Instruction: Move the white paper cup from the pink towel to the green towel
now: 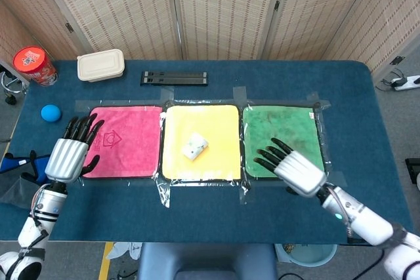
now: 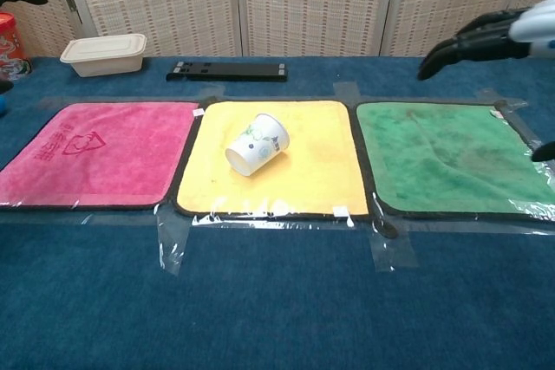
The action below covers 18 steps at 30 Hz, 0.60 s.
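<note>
Paper cup [image 1: 195, 145] tipped on yellow towel [image 1: 216, 122]; right hand [image 1: 292, 167] apart.

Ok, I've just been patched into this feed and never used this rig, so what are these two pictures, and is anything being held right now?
You are seeing a two-armed robot with finger hands at a blue table. One picture looks down from its head; the other looks forward from its chest, lower and closer.

Three towels are taped in a row: pink towel, yellow towel, green towel. The white paper cup lies on its side on the yellow one, not on pink or green.

The left hand is at the pink towel's outer edge, fingers spread, holding nothing. The right hand is over the green towel's near edge, also open and empty. So nothing is held.

At the back sit a lidded food box, a red can, a blue ball and a black strip.
</note>
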Each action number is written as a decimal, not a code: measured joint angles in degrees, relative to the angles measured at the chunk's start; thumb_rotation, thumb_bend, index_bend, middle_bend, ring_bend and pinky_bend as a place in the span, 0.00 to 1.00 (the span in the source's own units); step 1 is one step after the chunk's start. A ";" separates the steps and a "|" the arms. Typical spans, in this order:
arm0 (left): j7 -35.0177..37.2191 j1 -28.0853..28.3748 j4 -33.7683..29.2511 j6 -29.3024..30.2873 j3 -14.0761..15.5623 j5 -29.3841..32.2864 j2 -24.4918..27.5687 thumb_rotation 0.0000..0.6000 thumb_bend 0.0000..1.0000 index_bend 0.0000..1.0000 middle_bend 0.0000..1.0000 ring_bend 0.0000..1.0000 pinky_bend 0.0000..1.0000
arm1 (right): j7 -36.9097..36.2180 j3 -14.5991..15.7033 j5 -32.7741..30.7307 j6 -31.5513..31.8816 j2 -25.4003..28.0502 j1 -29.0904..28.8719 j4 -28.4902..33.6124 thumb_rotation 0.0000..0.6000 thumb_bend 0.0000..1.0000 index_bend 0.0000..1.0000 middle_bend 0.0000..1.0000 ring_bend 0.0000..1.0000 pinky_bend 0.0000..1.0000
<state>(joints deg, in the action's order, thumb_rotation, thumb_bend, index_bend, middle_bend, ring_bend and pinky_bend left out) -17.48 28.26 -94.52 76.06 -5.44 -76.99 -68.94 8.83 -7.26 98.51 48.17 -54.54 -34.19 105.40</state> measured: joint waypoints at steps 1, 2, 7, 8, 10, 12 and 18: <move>0.18 -0.31 -0.36 0.38 0.03 -0.40 0.29 1.00 0.39 0.01 0.00 0.00 0.00 | 1.69 -0.73 -1.29 -1.82 -0.91 -1.53 0.13 1.00 0.13 0.13 0.14 0.13 0.00; 0.34 -0.53 -0.59 0.65 0.03 -0.68 0.47 1.00 0.39 0.01 0.00 0.00 0.00 | 3.38 -1.42 -2.57 -3.42 -1.92 -3.02 0.19 1.00 0.13 0.13 0.14 0.13 0.00; 1.35 -1.70 -1.42 1.84 -0.05 -1.94 1.29 1.00 0.39 0.01 0.00 0.00 0.00 | 11.98 -4.46 -9.24 -11.23 -8.95 -11.21 -1.30 1.00 0.13 0.15 0.16 0.14 0.00; 1.50 -1.90 -1.49 1.98 -0.06 -2.10 1.40 1.00 0.39 0.01 0.00 0.00 0.00 | 13.18 -4.85 -10.27 -12.21 -10.25 -12.55 -1.92 1.00 0.14 0.15 0.16 0.14 0.00; 1.76 -2.29 -1.53 2.10 -0.06 -2.32 1.54 1.00 0.39 0.01 0.00 0.00 0.00 | 15.09 -5.60 -12.18 -13.88 -13.19 -15.34 -3.56 1.00 0.14 0.17 0.17 0.14 0.00; 1.91 -2.57 -1.37 2.14 -0.06 -2.39 1.44 1.00 0.39 0.01 0.00 0.00 0.00 | 16.39 -6.15 -13.84 -15.23 -15.84 -17.74 -5.61 1.00 0.15 0.18 0.17 0.14 0.00; 2.85 -3.47 -0.76 1.92 0.03 -2.37 1.10 1.00 0.39 0.01 0.00 0.00 0.00 | 19.95 -6.92 -18.47 -17.68 -21.38 -23.12 -11.72 1.00 0.17 0.19 0.18 0.15 0.00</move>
<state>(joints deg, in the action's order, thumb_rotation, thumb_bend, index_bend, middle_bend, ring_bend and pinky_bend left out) -14.63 24.79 -95.27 77.98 -5.42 -79.36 -67.84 28.77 -14.18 80.04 30.49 -75.92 -57.31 93.68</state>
